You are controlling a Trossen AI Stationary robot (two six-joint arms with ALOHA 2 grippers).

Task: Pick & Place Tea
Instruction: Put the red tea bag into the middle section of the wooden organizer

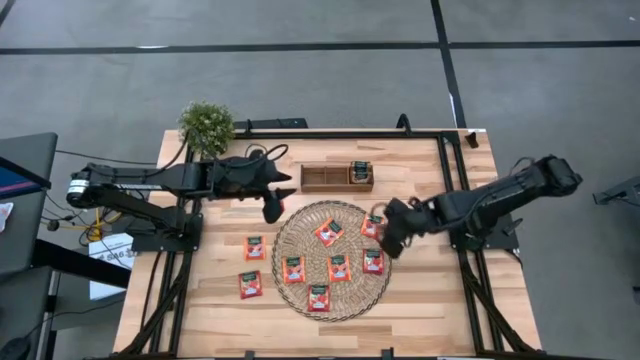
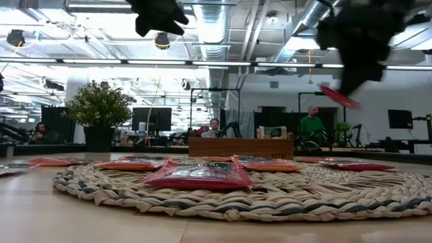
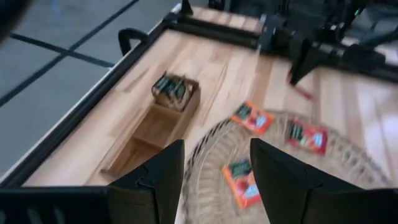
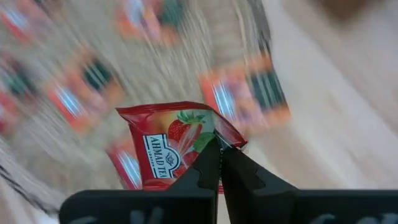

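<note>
Several red-orange tea sachets lie flat on the round woven mat [image 1: 356, 291], among them one at its near part [image 1: 318, 297]; two more [image 1: 255, 247] [image 1: 250, 284] lie on the table left of it. My right gripper [image 1: 385, 236] hovers over the mat's right edge, shut on one red sachet [image 4: 168, 146]. My left gripper [image 1: 278, 205] is open and hangs above the table between the wooden tray [image 1: 322, 187] and the mat's far-left rim, touching nothing. The tray's right compartment holds dark green packets [image 1: 360, 172]. My right gripper pinches the red sachet between its two fingers at one corner [image 4: 225, 133]. In the low view the sachet [image 2: 337, 96] is lifted clear of the mat and slants down below the fingers.
A small potted plant [image 1: 206, 125] stands at the table's far left corner, behind the left arm. The tray's left compartments [image 3: 149, 127] look bare. Black frame rails run along the table's left and right sides. People sit in the room beyond the table.
</note>
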